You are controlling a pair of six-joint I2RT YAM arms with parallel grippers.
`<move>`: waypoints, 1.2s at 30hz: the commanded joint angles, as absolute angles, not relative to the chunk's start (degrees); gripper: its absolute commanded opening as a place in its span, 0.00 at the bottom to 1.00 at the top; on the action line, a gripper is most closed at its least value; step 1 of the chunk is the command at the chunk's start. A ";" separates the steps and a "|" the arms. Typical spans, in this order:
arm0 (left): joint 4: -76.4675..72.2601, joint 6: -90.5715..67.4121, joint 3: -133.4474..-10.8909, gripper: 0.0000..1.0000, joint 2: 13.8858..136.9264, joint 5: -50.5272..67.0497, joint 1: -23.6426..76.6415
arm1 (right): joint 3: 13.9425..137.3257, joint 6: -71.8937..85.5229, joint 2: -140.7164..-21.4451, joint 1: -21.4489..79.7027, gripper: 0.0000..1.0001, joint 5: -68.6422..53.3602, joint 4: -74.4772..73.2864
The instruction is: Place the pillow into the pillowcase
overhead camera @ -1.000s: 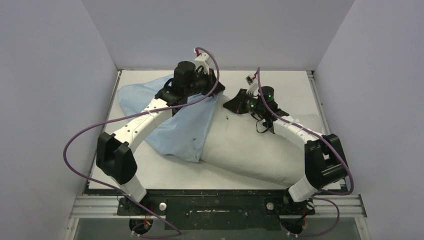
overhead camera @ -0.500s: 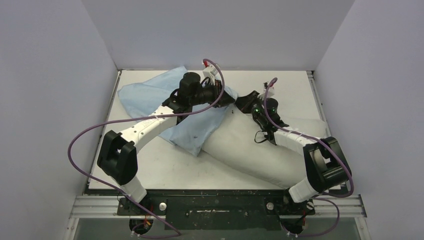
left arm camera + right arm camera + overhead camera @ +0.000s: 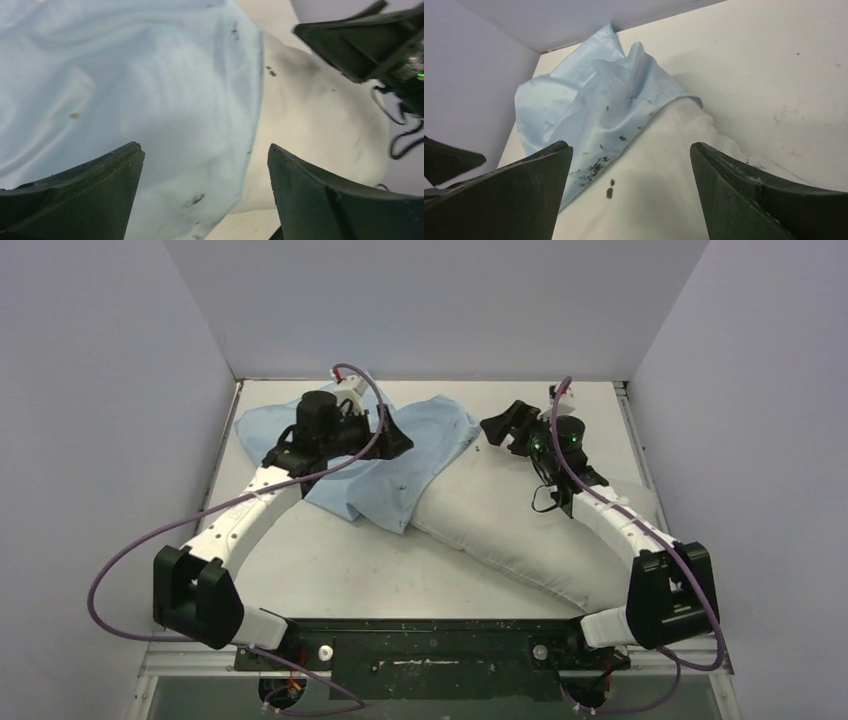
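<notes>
The off-white pillow [image 3: 520, 530] lies slantwise from the table's middle to the near right. Its far left end sits inside the wrinkled light-blue pillowcase [image 3: 425, 450], which spreads to the back left. My left gripper [image 3: 395, 440] hovers open over the pillowcase, nothing between its fingers. In the left wrist view the pillowcase [image 3: 150, 90] has its hem across the pillow [image 3: 310, 110], under the left gripper [image 3: 205, 155]. My right gripper [image 3: 505, 425] is open above the pillow, just right of the pillowcase. The right wrist view looks over the pillow [image 3: 659, 175] to the pillowcase [image 3: 589, 105], the right gripper [image 3: 631, 150] holding nothing.
The white table [image 3: 330, 570] is walled at the left, back and right. A metal rail [image 3: 440, 650] with both arm bases runs along the near edge. Purple cables loop off both arms.
Both grippers have opened and let go of the pillowcase. The left arm has drawn back to the left, the right gripper has moved right and back. The pillowcase now sits further over the pillow.
</notes>
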State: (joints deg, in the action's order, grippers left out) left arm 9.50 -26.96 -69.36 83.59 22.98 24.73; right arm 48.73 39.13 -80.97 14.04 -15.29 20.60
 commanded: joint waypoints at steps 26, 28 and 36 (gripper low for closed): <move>5.13 -32.34 -40.12 0.97 62.26 28.82 7.43 | 57.34 -17.12 -77.94 59.23 1.00 21.86 -18.61; 4.99 -32.57 -39.71 0.97 62.70 28.72 7.40 | 56.79 -17.26 -80.28 60.06 1.00 23.65 -18.33; 4.38 -32.64 -38.95 0.95 63.50 27.98 7.47 | 56.36 -16.97 -85.63 59.64 0.65 26.74 -8.99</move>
